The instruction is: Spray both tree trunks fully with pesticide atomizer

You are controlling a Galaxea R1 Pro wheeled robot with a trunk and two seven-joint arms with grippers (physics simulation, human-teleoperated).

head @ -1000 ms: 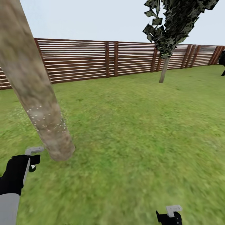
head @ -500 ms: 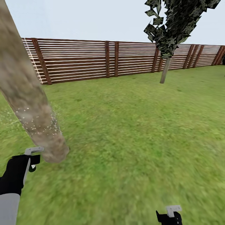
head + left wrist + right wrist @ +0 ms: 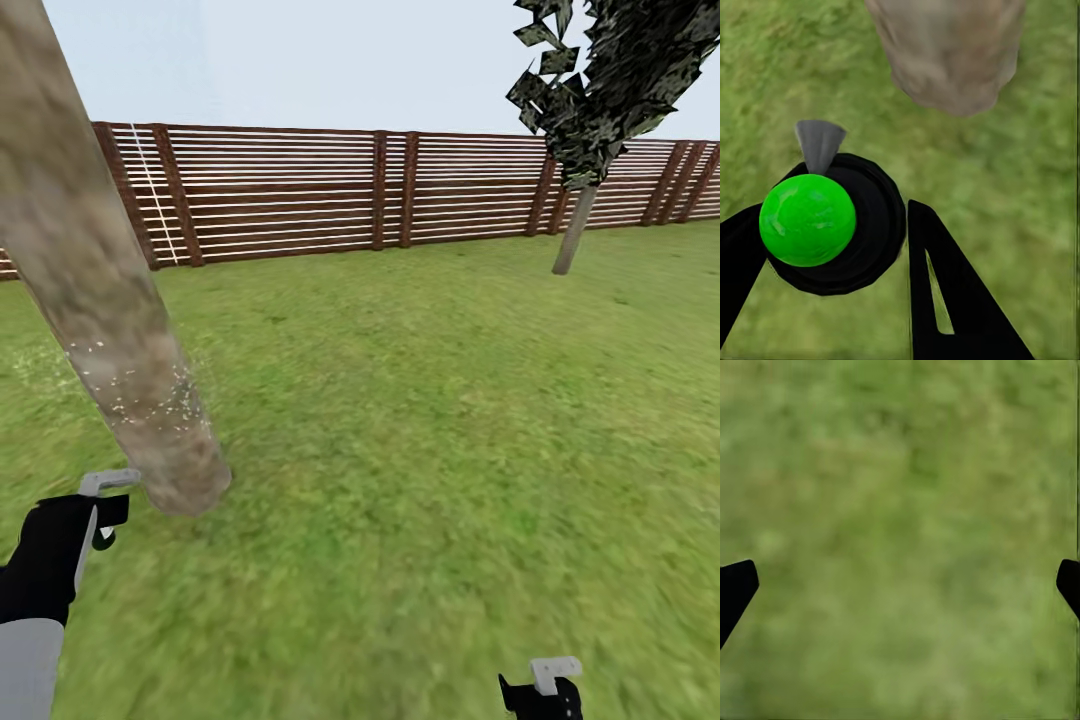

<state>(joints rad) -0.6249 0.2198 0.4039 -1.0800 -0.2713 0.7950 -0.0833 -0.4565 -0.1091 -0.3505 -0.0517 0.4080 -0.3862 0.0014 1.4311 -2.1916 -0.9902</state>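
Left tool (image 3: 832, 247) clenched on spray bottle (image 3: 832, 221), nozzle toward tree trunk (image 3: 120, 350) just ahead; white specks on bark. Second tree (image 3: 575, 225) far off by fence (image 3: 300, 190). Right tool (image 3: 900, 585) released, fingers spread over grass (image 3: 900, 510).

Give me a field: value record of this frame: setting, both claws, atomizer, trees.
setting: grass lawn, brown slatted fence behind
left claw: shut on the pesticide atomizer, its grey nozzle toward the near trunk
right claw: open, empty, grass beneath
near tree trunk: close by the left claw, white spray specks on its lower part
far tree: by the fence, dark foliage above, no specks discernible
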